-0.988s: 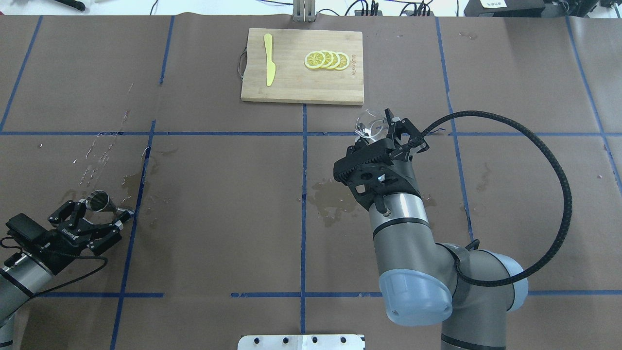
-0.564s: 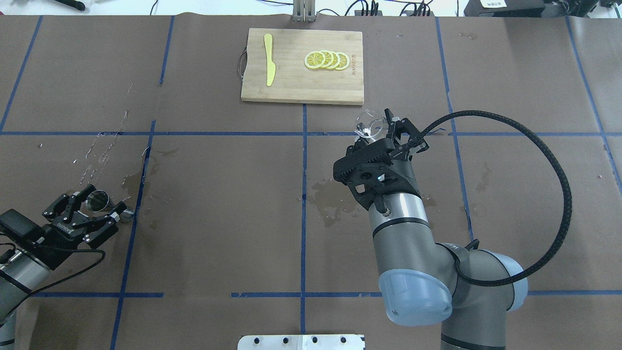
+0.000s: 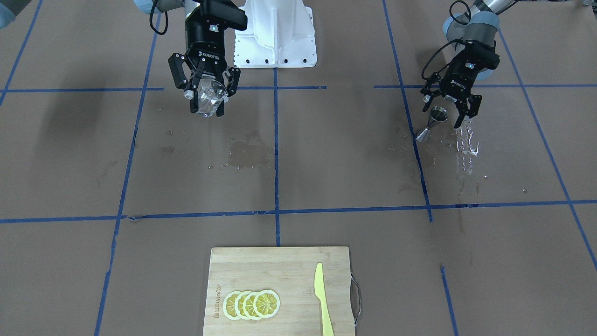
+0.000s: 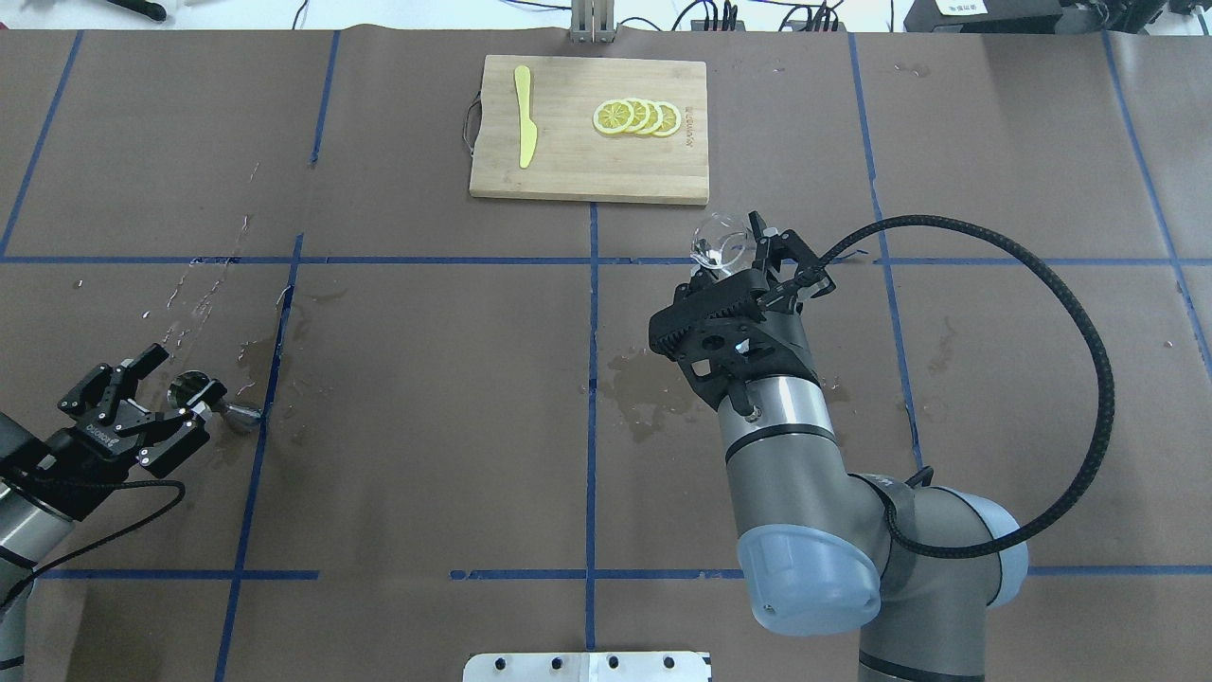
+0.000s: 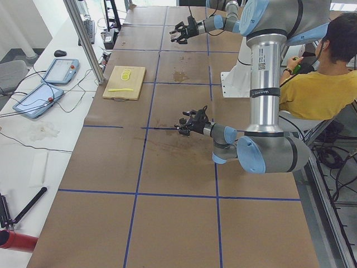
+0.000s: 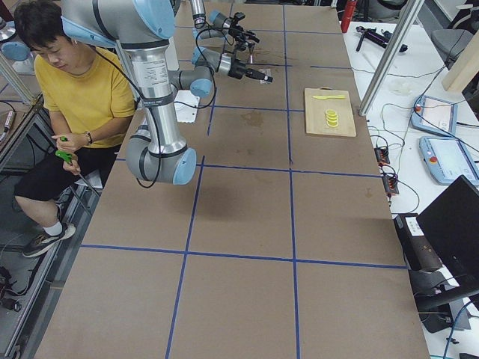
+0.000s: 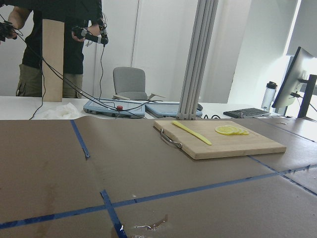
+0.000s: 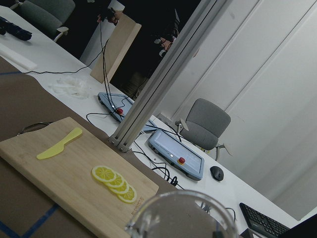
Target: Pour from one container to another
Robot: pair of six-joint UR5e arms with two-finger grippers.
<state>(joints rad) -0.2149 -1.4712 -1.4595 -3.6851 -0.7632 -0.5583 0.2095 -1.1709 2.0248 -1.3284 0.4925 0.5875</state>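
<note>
Clasping a clear glass (image 3: 210,95), right end effector (image 3: 205,108) raised above table (image 3: 326,163).

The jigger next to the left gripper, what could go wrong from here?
The jigger stands just below the open left gripper, almost touching it; a sideways move could knock it over. It also stands beside a water spill, so it may slide. The right gripper holds the clear glass in the air; a weak grip could drop it.

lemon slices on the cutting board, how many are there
4 lemon slices, overlapping in one row on the cutting board, right of the yellow knife in the overhead view; another could hide underneath.
</note>
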